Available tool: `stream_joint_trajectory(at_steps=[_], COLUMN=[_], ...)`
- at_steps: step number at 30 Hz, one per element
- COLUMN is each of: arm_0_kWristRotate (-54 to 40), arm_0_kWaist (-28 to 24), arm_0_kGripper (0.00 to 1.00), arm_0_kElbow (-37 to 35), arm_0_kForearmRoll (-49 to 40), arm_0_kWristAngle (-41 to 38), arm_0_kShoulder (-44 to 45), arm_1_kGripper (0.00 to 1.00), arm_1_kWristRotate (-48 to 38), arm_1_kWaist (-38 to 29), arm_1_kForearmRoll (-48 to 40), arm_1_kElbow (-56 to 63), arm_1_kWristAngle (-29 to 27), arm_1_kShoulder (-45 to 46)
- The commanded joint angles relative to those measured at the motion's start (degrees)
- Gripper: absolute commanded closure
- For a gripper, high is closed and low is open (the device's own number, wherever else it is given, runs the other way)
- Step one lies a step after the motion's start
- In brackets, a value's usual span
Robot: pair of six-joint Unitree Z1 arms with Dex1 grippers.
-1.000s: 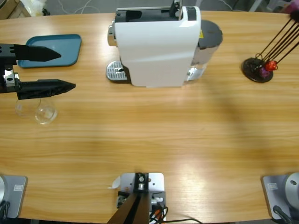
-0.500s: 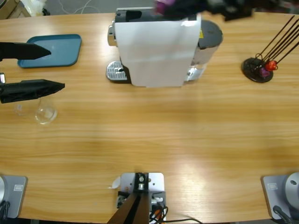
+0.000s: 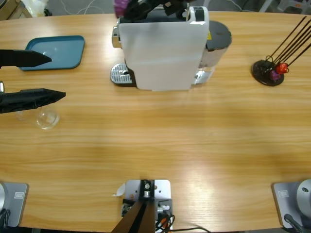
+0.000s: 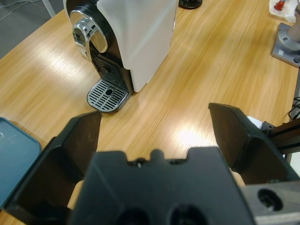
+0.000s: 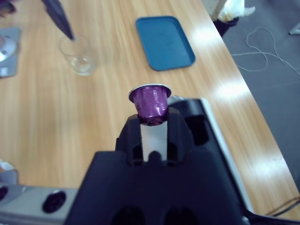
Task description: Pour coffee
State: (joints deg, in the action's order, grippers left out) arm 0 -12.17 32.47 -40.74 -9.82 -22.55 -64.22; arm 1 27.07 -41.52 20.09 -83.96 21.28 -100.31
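My right claw (image 5: 151, 123) pinches a purple capsule (image 5: 150, 103) between its fingertips, rim upward. In the high view that claw (image 3: 141, 7) reaches in from the top edge, level over the top of the white coffee machine (image 3: 163, 53), with the capsule (image 3: 120, 6) at its left end above the machine's back corner.

My left claw (image 3: 46, 76) comes in flat from the table's left edge, its jaws spread wide with nothing between them. One jaw lies over the edge of the teal tray (image 3: 60, 51); the other ends just above the small clear glass (image 3: 47, 118), which stands on the table (image 3: 170, 141) apart from it. Its wrist view looks along the wood toward the machine's chrome spout (image 4: 86, 35) and drip grille (image 4: 108, 94).

I cannot make out any coffee in the glass (image 5: 78, 56).
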Motion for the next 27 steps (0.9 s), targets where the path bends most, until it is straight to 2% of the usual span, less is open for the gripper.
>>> stream_joint_trajectory(at_steps=[1,18,27], arm_0_kWristRotate=[0.40,0.48,0.48], arm_0_kWaist=[0.14,0.14,0.14], arm_0_kGripper=[0.018,0.018,0.018], arm_0_kElbow=[2.16,4.20,4.27], arm_0_kForearmRoll=[-0.90,-0.73,-0.64], arm_0_kWristAngle=[0.31,0.40,0.40], arm_0_kShoulder=[0.42,0.37,0.21], arm_1_kGripper=[1.000,1.000,1.000], arm_1_kWristRotate=[2.45,2.99,3.27], arm_1_kWaist=[4.50,4.87,5.70], arm_1_kForearmRoll=[0.74,0.83,0.92], arm_1_kElbow=[-0.19,-3.21,-3.23], arm_1_kWristAngle=[0.96,0.50,-0.27], arm_1_kShoulder=[-4.65,-8.64,-6.56])
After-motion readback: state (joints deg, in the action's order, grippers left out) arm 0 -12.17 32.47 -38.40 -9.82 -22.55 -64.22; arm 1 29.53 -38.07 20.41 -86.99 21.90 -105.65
